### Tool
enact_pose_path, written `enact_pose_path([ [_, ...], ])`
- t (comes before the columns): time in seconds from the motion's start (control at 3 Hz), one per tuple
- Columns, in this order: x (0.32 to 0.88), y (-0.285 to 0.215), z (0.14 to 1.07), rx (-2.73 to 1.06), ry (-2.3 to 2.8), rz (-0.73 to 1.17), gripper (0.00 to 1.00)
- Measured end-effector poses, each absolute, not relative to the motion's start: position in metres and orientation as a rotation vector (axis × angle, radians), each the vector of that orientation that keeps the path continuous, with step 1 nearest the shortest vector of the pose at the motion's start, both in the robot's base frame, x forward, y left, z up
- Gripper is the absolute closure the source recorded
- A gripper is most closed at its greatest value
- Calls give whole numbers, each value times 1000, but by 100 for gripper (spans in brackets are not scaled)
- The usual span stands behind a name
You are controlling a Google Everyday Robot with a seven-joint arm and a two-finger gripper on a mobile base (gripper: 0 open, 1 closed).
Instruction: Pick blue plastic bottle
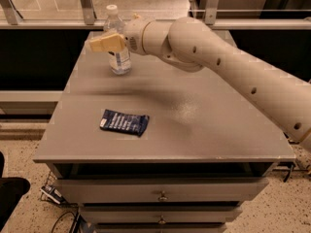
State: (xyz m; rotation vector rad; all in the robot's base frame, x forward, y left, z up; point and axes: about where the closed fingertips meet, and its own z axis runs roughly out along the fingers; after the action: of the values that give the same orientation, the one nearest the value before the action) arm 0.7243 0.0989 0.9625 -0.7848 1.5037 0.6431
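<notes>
The blue plastic bottle stands upright at the far left of the grey table top; it is clear with a white cap and a white-and-blue label. My gripper reaches in from the right at the end of the white arm. It lies level with the bottle's middle and covers that part of it. Its tan tip points left, just past the bottle's left side. I cannot tell whether it touches the bottle.
A flat dark blue snack packet lies on the table's front left part. The table is a cabinet with drawers below. A railing and glass run behind the table. Cables lie on the speckled floor at lower left.
</notes>
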Motion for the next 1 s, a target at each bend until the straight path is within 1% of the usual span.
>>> enact_pose_path([
  [0.33, 733, 116, 952, -769, 1490, 671, 18],
  [1.0, 732, 120, 952, -773, 1490, 676, 64],
])
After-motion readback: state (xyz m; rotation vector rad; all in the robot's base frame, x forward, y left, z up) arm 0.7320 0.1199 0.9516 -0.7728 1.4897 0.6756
